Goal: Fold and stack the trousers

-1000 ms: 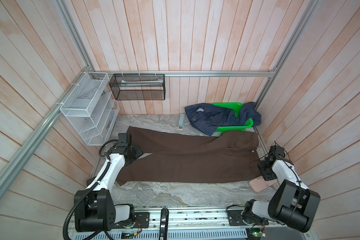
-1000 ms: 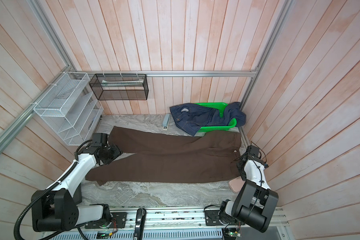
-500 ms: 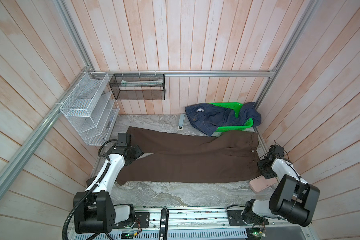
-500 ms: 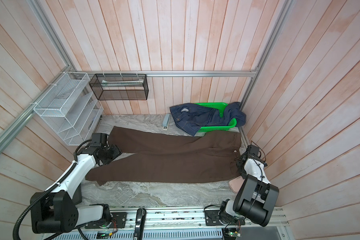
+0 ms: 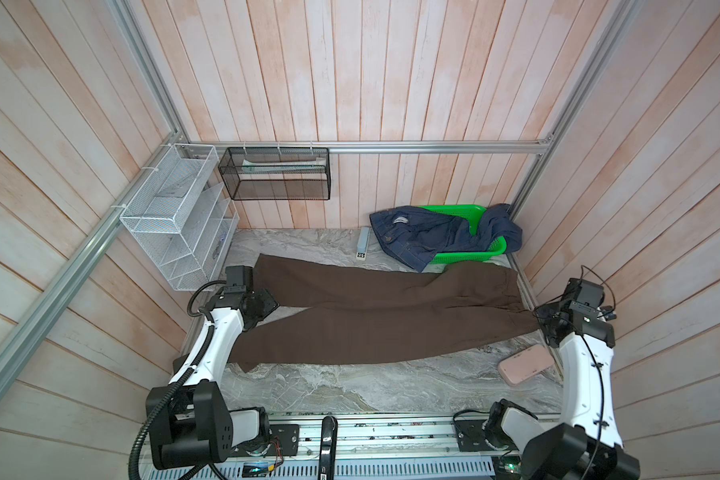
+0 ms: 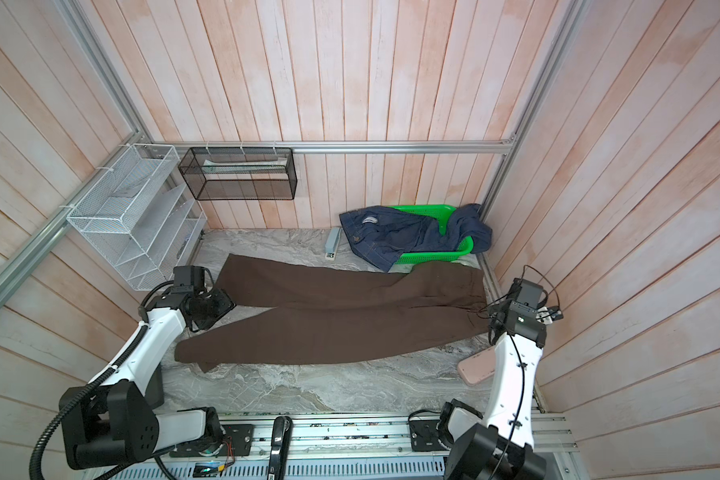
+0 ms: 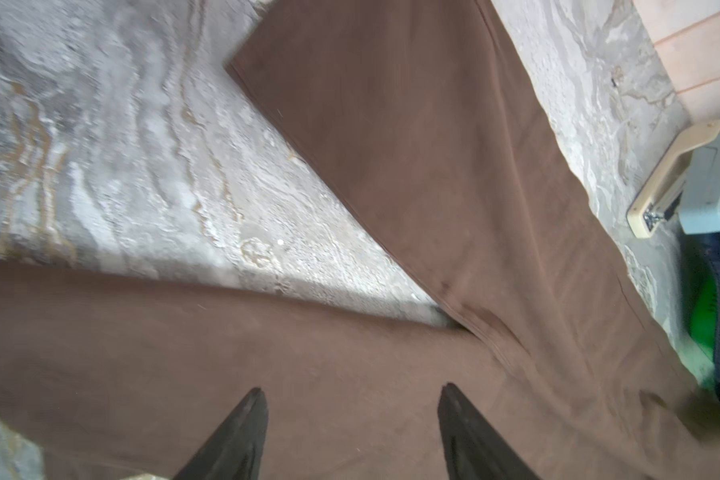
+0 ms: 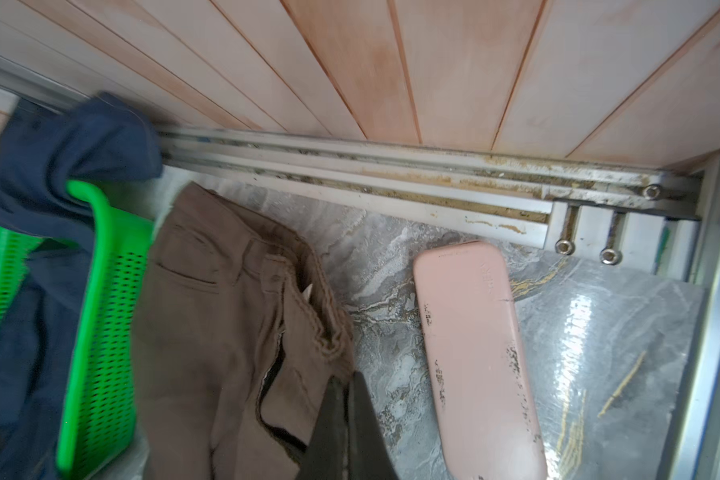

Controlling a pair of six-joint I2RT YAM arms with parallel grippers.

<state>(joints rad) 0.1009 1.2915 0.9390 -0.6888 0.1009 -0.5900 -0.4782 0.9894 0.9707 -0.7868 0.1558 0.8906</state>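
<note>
Right fingers (image 8: 329, 428) have closed, seemingly pinching the trousers (image 5: 375, 328); left fingers (image 7: 233, 440) gape, empty.

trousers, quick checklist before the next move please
1. Waist grip: right gripper shut at the waist edge of the trousers: ok.
2. Cloth really caught in it: cannot tell.
3. Leg grip: left gripper open over the near leg, holding nothing: not ok.
4. Legs together: they spread in a V: not ok.
5. Path by the waist: pink case lies apart from the cloth: ok.
6. Far side: jeans hang from the green basket close to the far leg; touching or not: cannot tell.
</note>
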